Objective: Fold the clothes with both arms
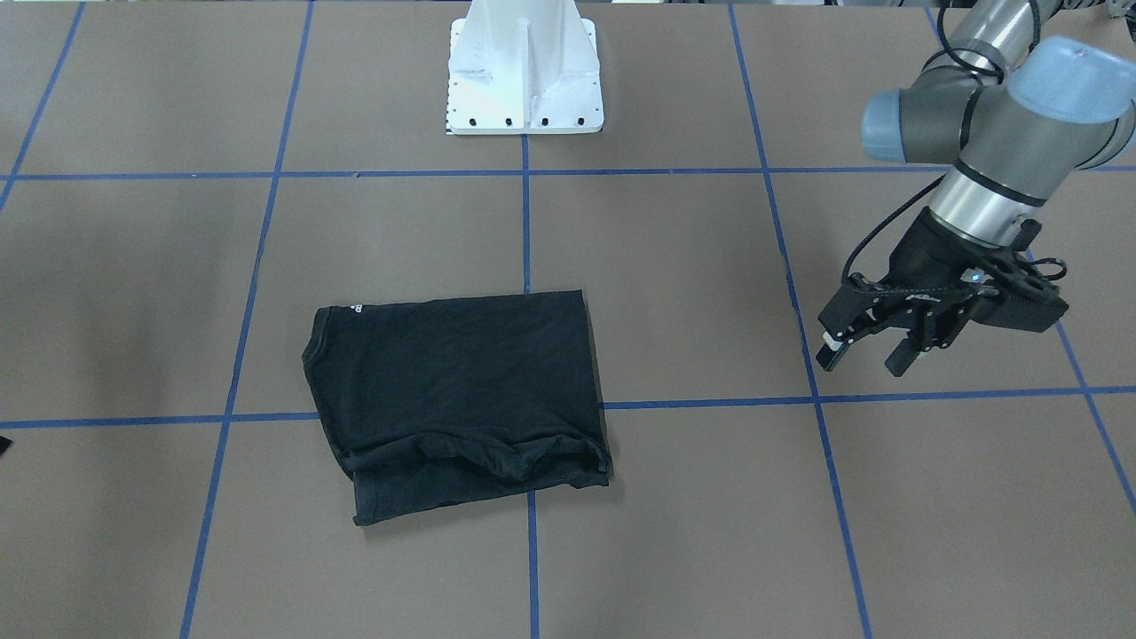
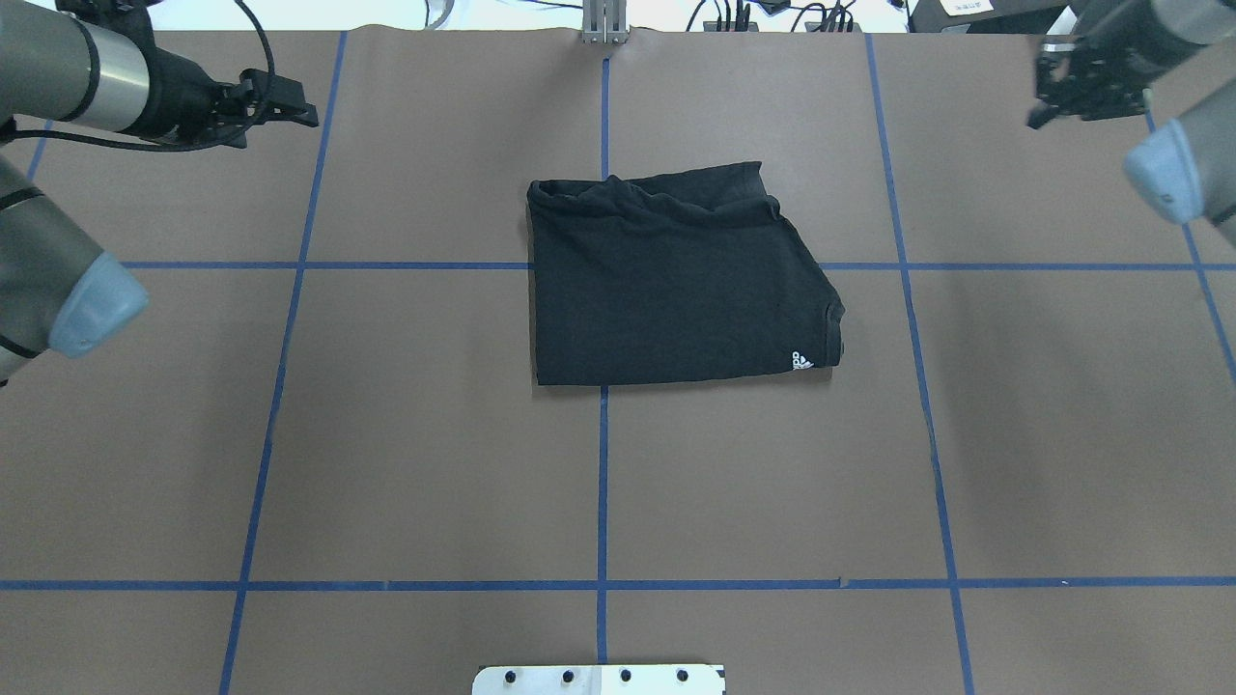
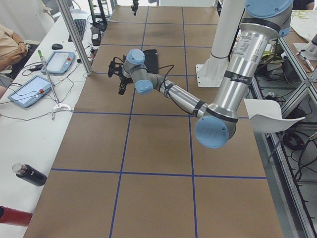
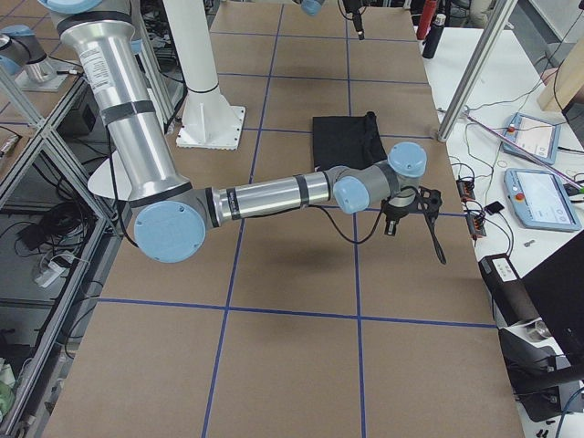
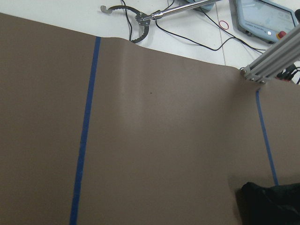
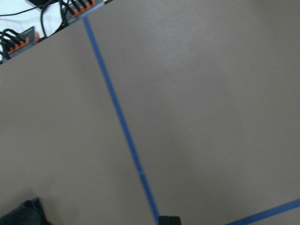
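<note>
Shirt (image 2: 676,280) folded, flat on surface (image 2: 386,434).
Front view: left end effector (image 1: 861,359) spread, empty; overhead and side views: right end effector (image 2: 1086,87), spacing unclear.

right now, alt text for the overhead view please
A folded black shirt lies at the centre of a brown table gridded with blue tape. The left gripper and right gripper hang over the far corners, clear of it.
</note>
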Controlling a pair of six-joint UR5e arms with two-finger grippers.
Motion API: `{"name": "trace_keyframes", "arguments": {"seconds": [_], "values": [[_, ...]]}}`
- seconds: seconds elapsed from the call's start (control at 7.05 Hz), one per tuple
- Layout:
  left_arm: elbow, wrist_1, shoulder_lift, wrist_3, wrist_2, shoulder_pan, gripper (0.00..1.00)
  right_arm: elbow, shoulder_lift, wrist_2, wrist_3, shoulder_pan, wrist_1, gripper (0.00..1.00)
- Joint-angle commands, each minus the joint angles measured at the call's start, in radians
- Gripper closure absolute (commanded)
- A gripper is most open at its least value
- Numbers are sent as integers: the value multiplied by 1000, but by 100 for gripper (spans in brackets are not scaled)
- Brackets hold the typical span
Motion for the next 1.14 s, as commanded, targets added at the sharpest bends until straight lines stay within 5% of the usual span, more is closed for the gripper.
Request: {"name": "trace_keyframes", "arguments": {"seconds": [0.0,0.14,0.43,0.57,0.99], "values": [[-4,14,135,435,-103,-144,0,5,-71,-26,-438,140,-190,0],[1,40,195,598,-104,-184,0,6,-136,-74,-614,151,-189,0],[10,196,249,802,-200,-319,0,37,-189,-74,-689,180,-192,0],[12,277,251,805,-266,-376,0,60,-201,-65,-689,180,-194,0],[-5,280,333,831,-268,-378,0,80,-223,-13,-674,171,-197,0]]}}
